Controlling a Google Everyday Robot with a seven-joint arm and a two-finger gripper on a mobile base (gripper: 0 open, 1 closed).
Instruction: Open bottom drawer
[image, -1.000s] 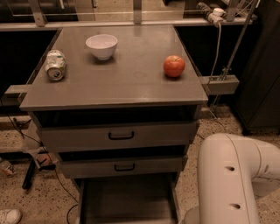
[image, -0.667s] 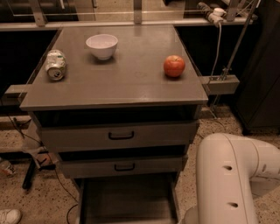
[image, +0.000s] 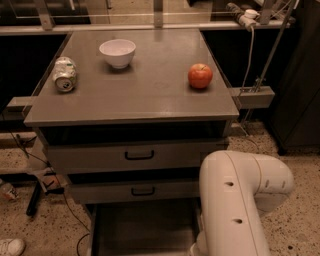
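Observation:
The bottom drawer (image: 142, 230) is pulled out toward me, and its plain grey inside shows at the lower edge of the view. Its front and handle lie below the frame. Above it are the mid-sized drawer front (image: 135, 191) and the taller drawer front (image: 135, 156), both pushed in, each with a black bar handle. My white arm (image: 235, 200) fills the lower right and reaches down beside the open drawer's right side. The gripper is out of view below the frame.
On the grey cabinet top (image: 140, 95) stand a white bowl (image: 117, 52), a crushed can (image: 65, 74) lying on its side and a red apple (image: 200, 76). Cables and a black stand (image: 35, 197) are on the speckled floor at left. A white shoe (image: 10, 246) shows at the bottom left.
My arm has shifted left, so its rounded elbow now shows fully. The drawers and the things on top have not moved.

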